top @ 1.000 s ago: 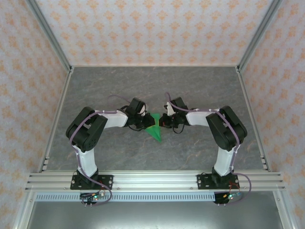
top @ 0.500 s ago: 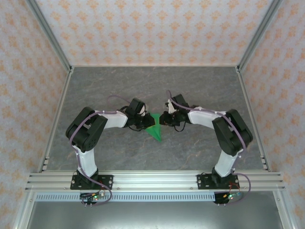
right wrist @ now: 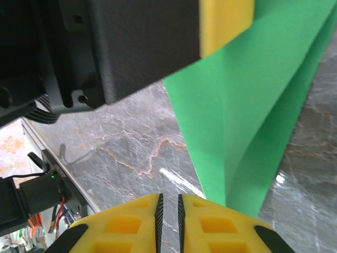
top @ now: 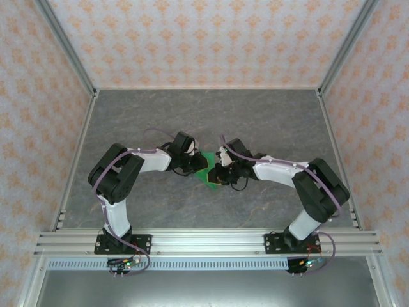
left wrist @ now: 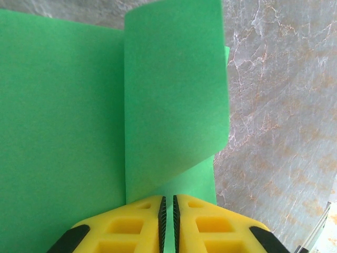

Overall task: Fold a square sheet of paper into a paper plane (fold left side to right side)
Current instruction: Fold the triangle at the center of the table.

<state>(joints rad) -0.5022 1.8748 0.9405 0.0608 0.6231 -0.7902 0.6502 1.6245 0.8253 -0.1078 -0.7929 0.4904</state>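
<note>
Green and already creased, the square sheet of paper lies mid-surface on the grey marbled surface, between the two arms of a twin-armed robot at work on a paper plane. The left fingers are close together, pressing down on the sheet, with a sliver of green showing in the slit between them. A flap stands lifted in front of them and curls over the flat layer below, towards the right. The right fingers are drawn close together with nothing between them, only grey stone visible through the narrow gap. They sit low, just beside the raised fold, facing the left arm's dark wrist housing.

Judging by this, the step in hand is the left-over-right fold: the flap is up and turned but not yet laid flat or creased. The next move likely calls for the left arm to stay where it is and hold the paper down. The closed right fingers would then press along the bend, with the lower layer kept from sliding on the smooth stone.
</note>
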